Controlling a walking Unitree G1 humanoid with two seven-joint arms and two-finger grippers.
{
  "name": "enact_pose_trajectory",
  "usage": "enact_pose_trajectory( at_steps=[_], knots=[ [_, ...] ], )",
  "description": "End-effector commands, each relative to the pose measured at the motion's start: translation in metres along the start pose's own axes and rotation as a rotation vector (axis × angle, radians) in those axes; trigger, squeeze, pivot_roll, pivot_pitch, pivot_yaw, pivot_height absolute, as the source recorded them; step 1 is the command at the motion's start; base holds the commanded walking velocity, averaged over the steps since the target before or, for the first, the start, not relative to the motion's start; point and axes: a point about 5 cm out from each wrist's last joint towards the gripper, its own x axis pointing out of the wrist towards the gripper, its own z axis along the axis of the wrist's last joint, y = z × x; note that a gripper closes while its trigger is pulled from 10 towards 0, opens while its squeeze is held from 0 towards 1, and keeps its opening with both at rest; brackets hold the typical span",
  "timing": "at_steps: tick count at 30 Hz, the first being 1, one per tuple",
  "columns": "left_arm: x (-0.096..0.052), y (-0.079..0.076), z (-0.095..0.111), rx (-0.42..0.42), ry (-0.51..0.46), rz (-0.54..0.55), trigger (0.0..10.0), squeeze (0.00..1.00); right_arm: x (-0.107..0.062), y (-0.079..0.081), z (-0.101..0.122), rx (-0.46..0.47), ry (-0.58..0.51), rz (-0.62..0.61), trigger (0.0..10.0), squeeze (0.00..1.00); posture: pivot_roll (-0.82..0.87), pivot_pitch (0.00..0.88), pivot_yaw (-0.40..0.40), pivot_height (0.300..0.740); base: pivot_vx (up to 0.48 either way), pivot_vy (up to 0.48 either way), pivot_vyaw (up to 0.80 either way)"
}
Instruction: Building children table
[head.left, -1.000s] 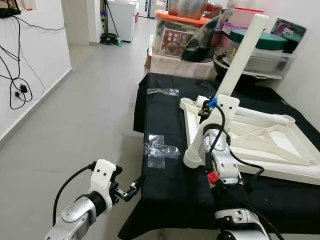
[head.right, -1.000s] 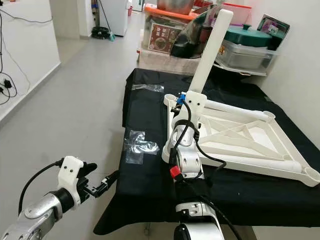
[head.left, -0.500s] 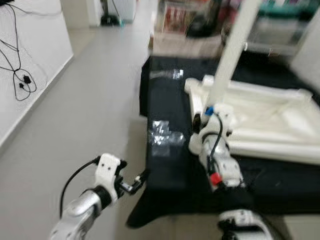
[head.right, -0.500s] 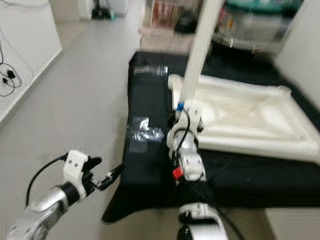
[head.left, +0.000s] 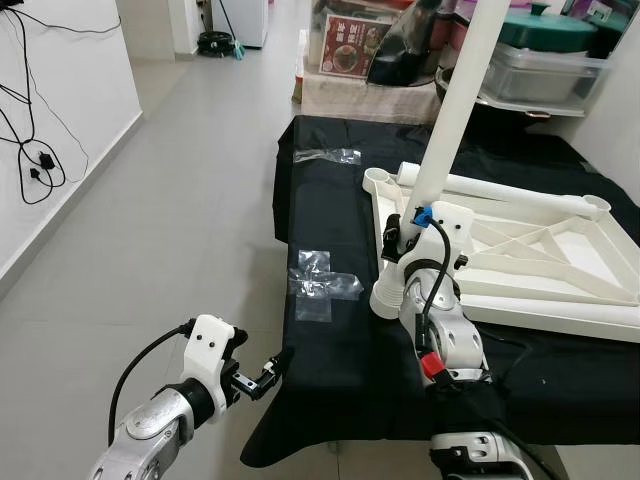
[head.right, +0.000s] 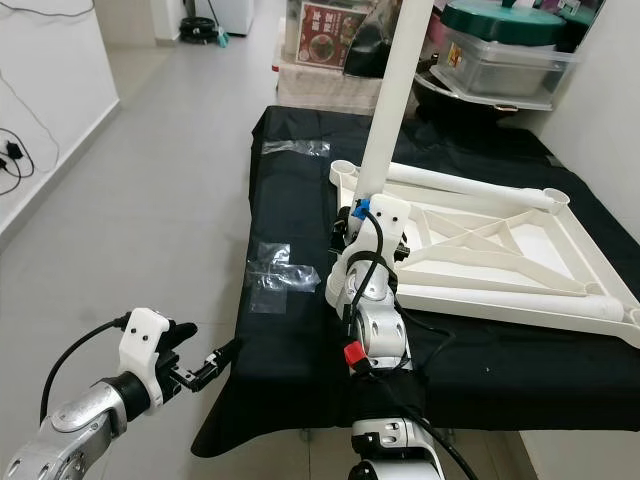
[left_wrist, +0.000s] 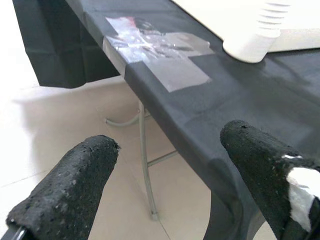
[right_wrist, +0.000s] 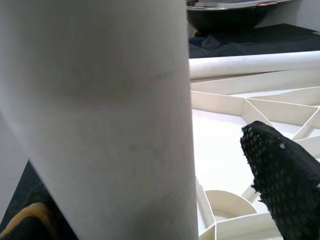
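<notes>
The white plastic tabletop frame (head.left: 530, 250) lies upside down on the black-draped folding table (head.left: 330, 350), with a long white tubular leg (head.left: 450, 110) rising from its near corner socket. The right gripper (head.left: 400, 238) is at this leg low down, fingers open around it. The leg looks rigid, light and smooth, so it may slip; a grip close to the socket seems best. The left gripper (head.right: 205, 372) hovers off the table's front edge, fingers parted and empty. Open floor lies left; clear tape strips (head.left: 322, 285) sit nearby
</notes>
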Motion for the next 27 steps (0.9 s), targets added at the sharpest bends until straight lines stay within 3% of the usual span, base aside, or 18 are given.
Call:
enact_pose_trajectory(
  at_steps=[1, 27],
  knots=[
    [0.001, -0.001, -0.001, 0.018, 0.009, -0.013, 10.0, 0.00, 0.000, -0.010, 0.000, 0.006, 0.007, -0.044, 10.0, 1.00, 0.02, 0.000, -0.109, 0.740, 0.000, 0.000, 0.00],
    [0.001, 0.000, -0.002, 0.017, 0.015, -0.015, 10.0, 0.00, 0.003, -0.010, 0.009, 0.030, -0.010, 0.014, 10.0, 1.00, 0.02, 0.000, -0.107, 0.740, 0.000, 0.000, 0.00]
  ],
)
